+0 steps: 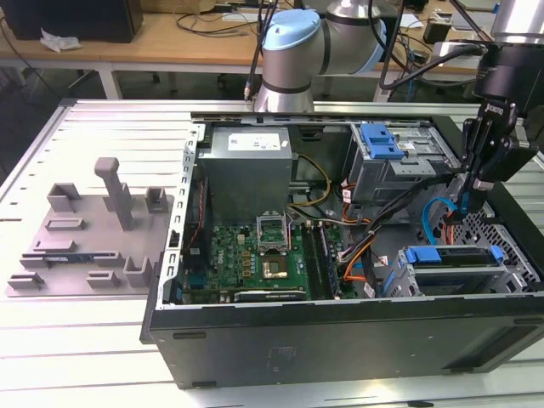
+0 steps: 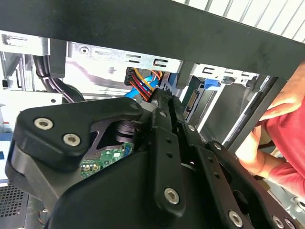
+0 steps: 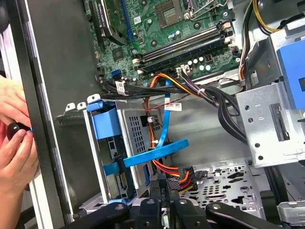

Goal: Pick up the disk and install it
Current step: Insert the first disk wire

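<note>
Gripper (image 2: 164, 100) up close in the second wrist view: fingers (image 2: 162, 125) pinched narrow, something thin between them; power cables (image 2: 143, 78) just past the tips. First wrist view: disk (image 3: 115, 143) looks already seated in the drive cage (image 3: 138, 129) beside the gripper; I'd call this the install's tail end. Any move from here needs cable clearance. Exterior view: tip contact hard to make out.

We saw a green motherboard (image 1: 246, 251) in a black computer case (image 1: 340, 327). The gripper (image 3: 164, 191) was black, the flat cable (image 3: 166, 126) blue.
</note>
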